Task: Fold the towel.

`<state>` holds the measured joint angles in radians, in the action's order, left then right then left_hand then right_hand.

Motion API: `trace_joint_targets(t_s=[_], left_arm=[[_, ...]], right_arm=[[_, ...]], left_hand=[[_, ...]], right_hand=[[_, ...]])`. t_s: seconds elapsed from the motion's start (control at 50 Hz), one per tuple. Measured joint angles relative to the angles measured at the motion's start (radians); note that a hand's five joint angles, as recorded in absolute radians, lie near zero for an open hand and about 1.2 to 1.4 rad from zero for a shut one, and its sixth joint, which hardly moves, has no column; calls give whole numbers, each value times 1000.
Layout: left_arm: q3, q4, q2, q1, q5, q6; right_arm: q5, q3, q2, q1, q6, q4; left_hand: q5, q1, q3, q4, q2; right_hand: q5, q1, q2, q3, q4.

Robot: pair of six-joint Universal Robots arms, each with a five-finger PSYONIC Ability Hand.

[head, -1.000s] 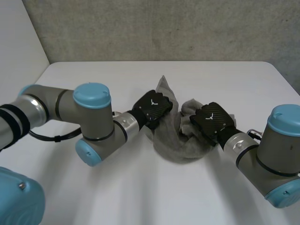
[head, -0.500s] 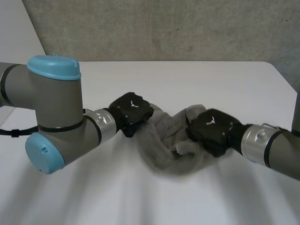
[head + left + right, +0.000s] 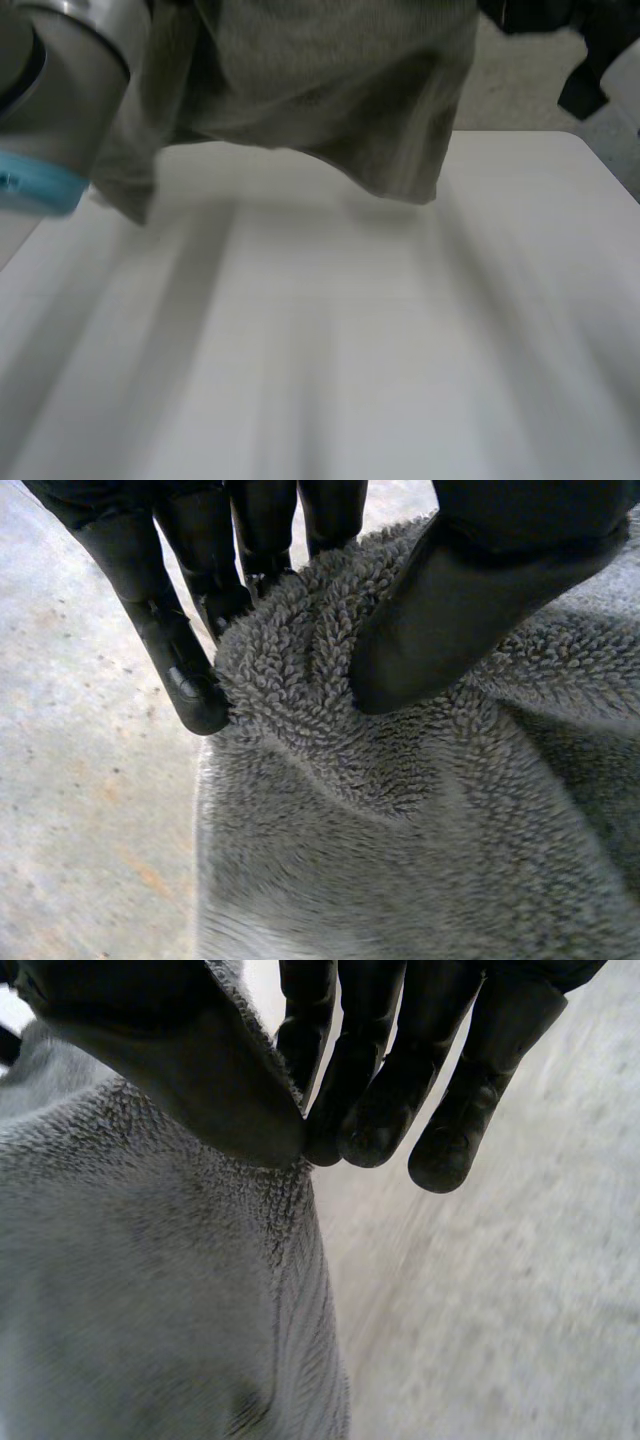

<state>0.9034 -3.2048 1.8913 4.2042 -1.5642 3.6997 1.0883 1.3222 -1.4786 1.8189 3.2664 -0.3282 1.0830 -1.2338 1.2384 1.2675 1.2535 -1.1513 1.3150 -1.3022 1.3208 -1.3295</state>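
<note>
Surface: white table (image 3: 380, 340), seen from above.
Towel: the grey towel (image 3: 330, 90) hangs in the air over the table, at 12 o'clock in the head view, crumpled.
Left hand: the left hand (image 3: 160, 610) pinches a bunched edge between thumb and fingers.
Right hand: the right hand (image 3: 400, 1060) pinches another edge likewise.
Progress: no fold is made yet; I judge that spreading flat and all the folding are left.

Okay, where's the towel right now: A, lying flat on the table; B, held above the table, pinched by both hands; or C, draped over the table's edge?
B: the towel hangs clear of the table, pinched by the left hand and by the right hand.
</note>
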Motion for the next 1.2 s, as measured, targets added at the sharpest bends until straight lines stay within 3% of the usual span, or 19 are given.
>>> trace_joint_targets(t_s=[0.08,0.2,0.34,0.4,0.42,0.48,0.5,0.54,0.58,0.7,0.92,1.1,1.2], left_arm=[[244,-60,-65,13,36,-6],[639,-158,-97,31,106,6],[972,-291,-60,28,140,84],[1036,-322,-37,15,137,132],[1044,-327,-33,12,136,141],[1059,-338,-23,0,131,173],[1059,-338,-23,-1,130,175],[1052,-338,-28,-4,128,183],[1043,-336,-35,-4,127,185],[1025,-320,-86,10,126,179],[1037,-252,-151,60,136,154],[1020,-231,-152,149,154,163],[1005,-211,-136,216,223,165]], right_arm=[[-62,76,15,-20,-121,81],[-113,225,95,-22,-494,210],[-74,375,224,-18,-918,324],[-34,397,254,-17,-995,366],[-24,400,258,-17,-1003,374],[10,404,256,-14,-1000,395],[12,403,254,-13,-995,397],[22,400,232,-6,-958,396],[25,398,210,0,-925,390],[24,395,132,37,-845,358],[28,395,104,176,-908,343],[87,346,225,274,-1088,349],[189,298,333,308,-1203,354]], left_hand=[[0,0,0,0,0],[0,0,0,0,0],[0,0,0,0,0],[-12,2,-3,-23,-15],[-22,7,-8,-36,-25],[-186,163,-165,-202,-189],[-211,197,-193,-229,-215],[-477,464,-452,-486,-474],[-635,614,-614,-636,-637],[-969,915,-922,-949,-945],[-1013,952,-960,-982,-979],[-1025,972,-979,-1001,-995],[-1025,972,-979,-1001,-997]], right_hand=[[0,0,0,0,0],[0,0,0,0,0],[0,1,0,0,0],[9,-3,3,-7,17],[29,-32,30,-25,38],[593,-568,574,-567,581],[678,-668,657,-647,661],[991,-959,972,-964,961],[1089,-1050,1057,-1061,1068],[1096,-1092,1073,-1085,1087],[1096,-1092,1073,-1085,1087],[1096,-1092,1073,-1085,1087],[1096,-1092,1073,-1085,1087]])
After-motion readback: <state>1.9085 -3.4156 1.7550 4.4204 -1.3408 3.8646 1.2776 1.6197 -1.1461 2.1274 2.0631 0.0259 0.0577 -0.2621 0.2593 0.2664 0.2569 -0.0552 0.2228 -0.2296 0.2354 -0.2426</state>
